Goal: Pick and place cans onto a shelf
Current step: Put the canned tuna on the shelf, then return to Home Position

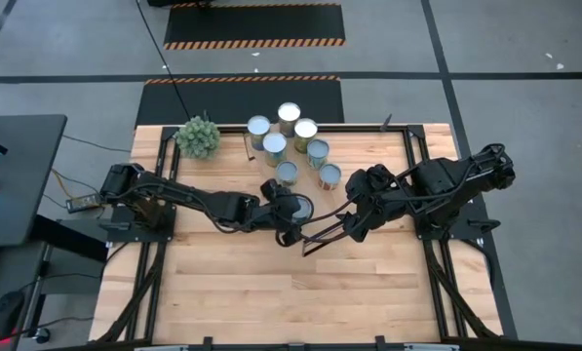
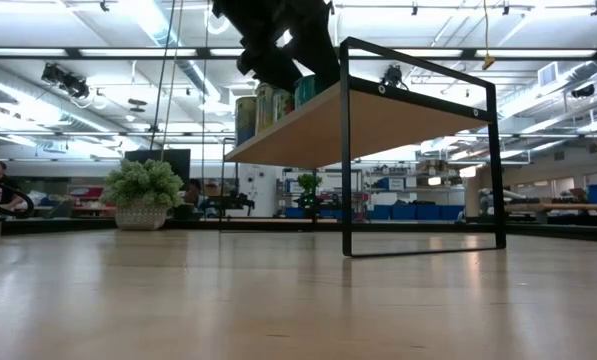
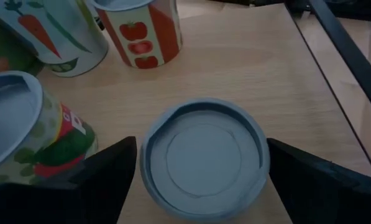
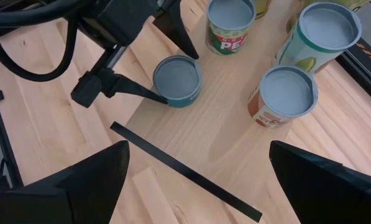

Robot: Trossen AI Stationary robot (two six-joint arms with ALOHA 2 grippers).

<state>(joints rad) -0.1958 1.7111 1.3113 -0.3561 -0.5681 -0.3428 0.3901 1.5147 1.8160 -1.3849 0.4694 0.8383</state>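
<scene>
A teal-sided can [image 1: 292, 207] with a grey top stands at the near end of the light-wood shelf [image 1: 368, 156]. My left gripper [image 1: 289, 210] is over it, with one finger on each side of the can [image 3: 204, 158]. It also shows in the right wrist view [image 4: 177, 79] and the low view [image 2: 308, 90]. Several other cans [image 1: 289, 117] stand upright on the shelf's far part. My right gripper [image 1: 354, 219] is open and empty. It hovers above the shelf's near right part, to the right of the can. My left gripper is open, with the teal can between its two fingers, at opposite sides of the wall just below the top rim [image 3: 143, 171]. The fingers [image 4: 145, 93] slant down from above and from the table's left. The can is upright, and its bottom appears to rest on the shelf board.
A green spiky plant ball [image 1: 199, 136] stands at the table's far left. The shelf's dark frame bar [image 4: 185, 171] runs along its near edge, and its dark end frame [image 2: 418, 150] stands upright. The nearest other cans [image 3: 141, 31] stand just beyond the teal one. Bare tabletop [image 1: 300, 292] lies nearer.
</scene>
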